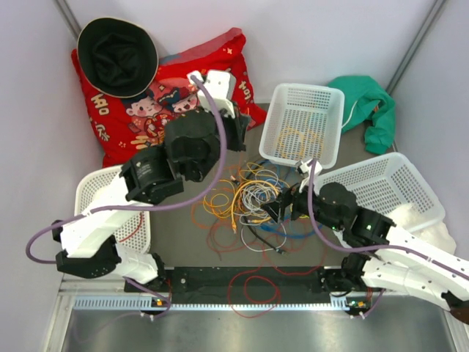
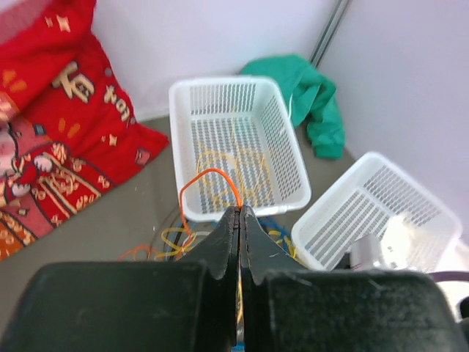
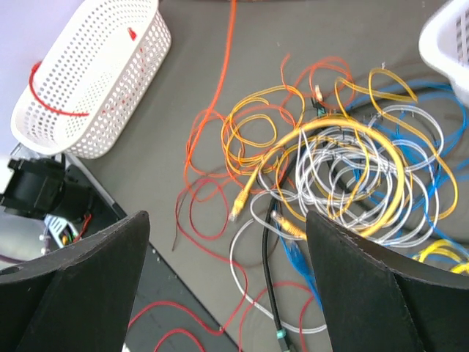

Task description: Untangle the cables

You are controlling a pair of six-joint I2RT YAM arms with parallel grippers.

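right, red cushion [image 1: 176, 88] far left, white basket [image 1: 272, 125] far right of centre with a few yellow strands lying in it. the cables [image 1: 245, 198] sit in a tangled heap mid-table [image 3: 172, 117] — yellow, white, blue, red and orange loops all over one another. right gripper [image 3: 227, 220] hangs above the heap, fingers spread wide, gripping nothing. left gripper [image 2: 239, 211] is up near the far basket, jaws pressed together on an orange cable [image 2: 212, 171] — it arcs up from the tips.
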